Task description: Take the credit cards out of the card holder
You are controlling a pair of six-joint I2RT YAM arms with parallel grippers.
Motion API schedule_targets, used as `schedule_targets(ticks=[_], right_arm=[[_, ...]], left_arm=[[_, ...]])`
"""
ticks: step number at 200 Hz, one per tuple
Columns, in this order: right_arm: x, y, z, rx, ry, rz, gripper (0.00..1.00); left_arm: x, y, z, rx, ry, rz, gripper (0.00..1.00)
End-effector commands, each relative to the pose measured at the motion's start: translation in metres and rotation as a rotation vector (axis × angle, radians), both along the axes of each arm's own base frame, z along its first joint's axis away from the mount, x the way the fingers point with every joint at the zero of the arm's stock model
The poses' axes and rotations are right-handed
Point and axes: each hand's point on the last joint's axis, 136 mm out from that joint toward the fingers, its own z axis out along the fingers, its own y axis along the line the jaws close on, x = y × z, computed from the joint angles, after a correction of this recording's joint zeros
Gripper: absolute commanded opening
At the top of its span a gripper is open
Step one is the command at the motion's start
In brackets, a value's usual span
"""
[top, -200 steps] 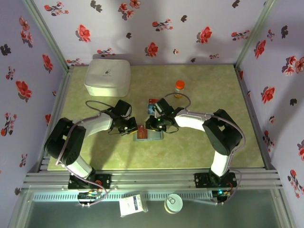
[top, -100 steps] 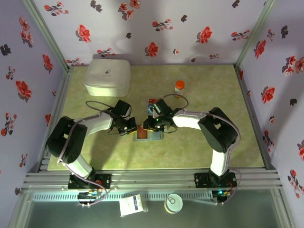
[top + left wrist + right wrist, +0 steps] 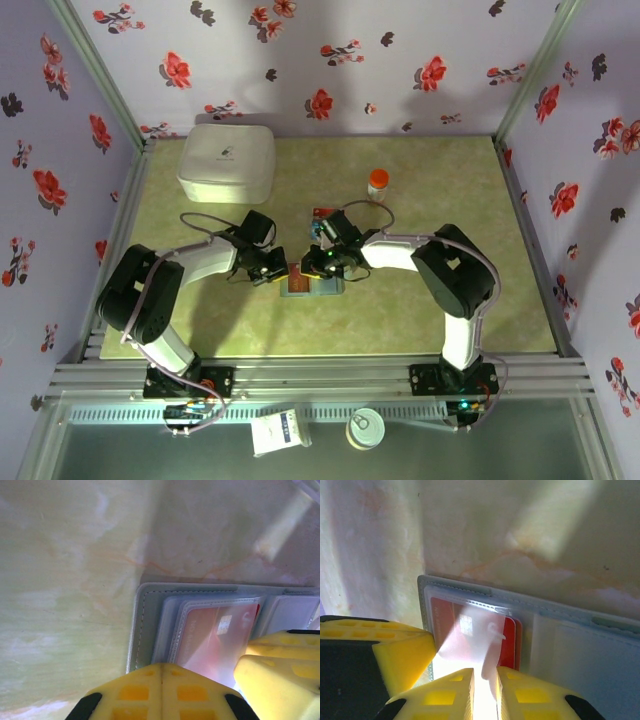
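Holder (image 3: 142, 630) pinned by shut left gripper (image 3: 161, 669); right gripper (image 3: 485, 674) nearly closed at red card (image 3: 511, 640), grip unclear; pull straight, slowly.

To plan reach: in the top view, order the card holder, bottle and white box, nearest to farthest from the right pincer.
1. Card holder, directly at the right pincer.
2. Bottle, farther back, right.
3. White box, back left corner.

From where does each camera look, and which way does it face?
Top external: above and behind the arms, facing down on the table; both arms show.
Left wrist: on the left arm, facing down at the card holder; left gripper at bottom.
Right wrist: on the right arm, facing down likewise; right gripper at bottom.
Shared: both wrist views show the red credit card.
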Motion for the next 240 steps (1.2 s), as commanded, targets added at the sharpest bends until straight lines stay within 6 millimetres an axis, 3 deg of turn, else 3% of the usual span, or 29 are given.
schedule_targets(ticks=[1, 23, 73, 118, 193, 240], right_arm=[[-0.001, 0.013, 0.005, 0.048, 0.011, 0.016, 0.19], [-0.002, 0.010, 0.002, 0.027, 0.013, 0.016, 0.19], [-0.001, -0.018, -0.005, -0.155, -0.031, 0.003, 0.21], [-0.001, -0.009, 0.012, -0.100, -0.054, 0.016, 0.21], [0.002, -0.011, 0.031, -0.082, -0.091, 0.000, 0.22], [0.001, -0.012, 0.031, -0.087, -0.091, -0.002, 0.22]], left_arm=[[-0.005, 0.005, -0.009, 0.015, 0.026, -0.009, 0.04], [-0.005, 0.005, -0.009, 0.016, 0.027, -0.009, 0.04], [-0.004, 0.005, -0.009, 0.017, 0.025, -0.009, 0.04], [-0.003, 0.004, -0.006, 0.011, 0.021, -0.008, 0.04], [0.000, -0.002, 0.021, -0.020, -0.020, -0.014, 0.04], [-0.006, -0.013, 0.019, -0.026, -0.011, -0.042, 0.04]])
